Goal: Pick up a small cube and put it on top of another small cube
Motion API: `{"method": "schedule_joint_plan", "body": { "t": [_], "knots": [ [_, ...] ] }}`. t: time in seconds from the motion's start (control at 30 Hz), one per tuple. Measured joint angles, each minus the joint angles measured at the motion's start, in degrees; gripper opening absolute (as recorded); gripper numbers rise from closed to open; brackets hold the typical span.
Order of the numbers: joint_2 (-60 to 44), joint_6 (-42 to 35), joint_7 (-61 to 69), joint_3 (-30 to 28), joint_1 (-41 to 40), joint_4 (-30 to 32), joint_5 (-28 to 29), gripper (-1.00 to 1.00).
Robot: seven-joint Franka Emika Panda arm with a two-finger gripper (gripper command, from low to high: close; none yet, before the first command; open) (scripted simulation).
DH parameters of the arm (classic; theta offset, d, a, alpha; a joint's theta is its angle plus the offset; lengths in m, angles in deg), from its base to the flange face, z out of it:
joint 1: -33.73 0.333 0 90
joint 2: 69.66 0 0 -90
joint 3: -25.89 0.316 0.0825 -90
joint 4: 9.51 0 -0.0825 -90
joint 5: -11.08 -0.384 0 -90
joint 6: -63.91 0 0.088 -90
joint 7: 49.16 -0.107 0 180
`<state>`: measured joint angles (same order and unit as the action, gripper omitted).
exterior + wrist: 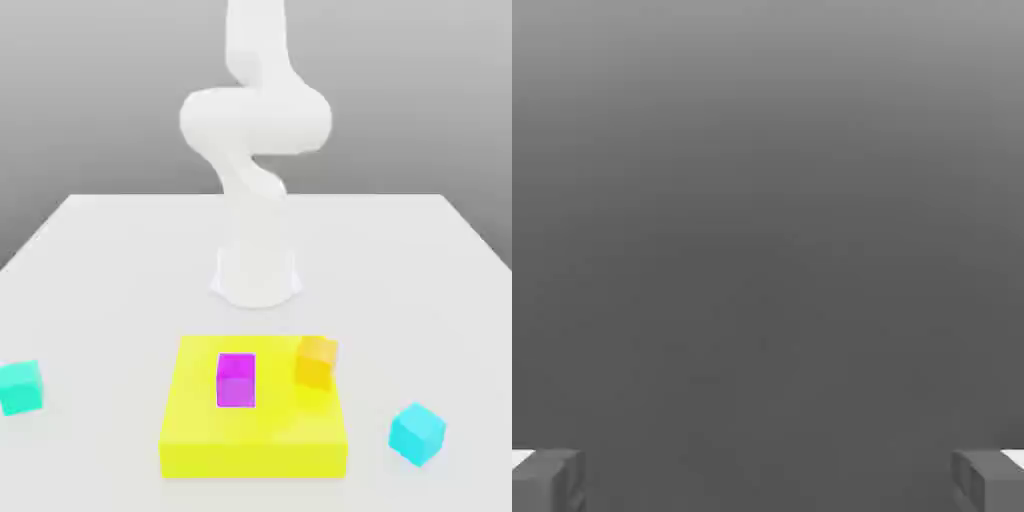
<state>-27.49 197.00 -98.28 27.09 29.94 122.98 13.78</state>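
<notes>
The small cube (pixel 20 388), turquoise with a green tinge, rests on the white table near the exterior view's left edge. A lighter, bluer cyan cube (pixel 417 433) sits on the table at the front right. An orange cube (pixel 316 362) and a magenta cube (pixel 236 380) stand on a flat yellow block (pixel 254 440). In the hand view my gripper (pixel 768 482) is open: its two grey fingertips (pixel 547 480) stand far apart with nothing between them, facing plain grey background.
The arm's white base (pixel 257 270) stands at the table's middle, behind the yellow block, and the arm rises out of the top of the exterior view. Bare table (pixel 110 260) lies on both sides of the base and between the block and the outer cubes.
</notes>
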Motion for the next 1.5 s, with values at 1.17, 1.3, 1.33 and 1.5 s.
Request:
{"method": "schedule_joint_plan", "body": {
  "t": [1.17, 1.3, 1.33, 1.5],
  "knots": [
    [-49.0, 20.4, -23.6, -6.9, -34.5, 10.6, 6.9, 0.00],
    [-53.1, 23.2, -19.6, -5.7, -38.3, 12.0, -1.6, 0.00],
    [-54.3, 24.1, -18.7, -5.2, -39.1, 12.1, -3.3, 0.00],
    [-62.5, 30.6, -17.1, -3.5, -41.0, 10.8, -6.1, 0.00]
  ]
}}
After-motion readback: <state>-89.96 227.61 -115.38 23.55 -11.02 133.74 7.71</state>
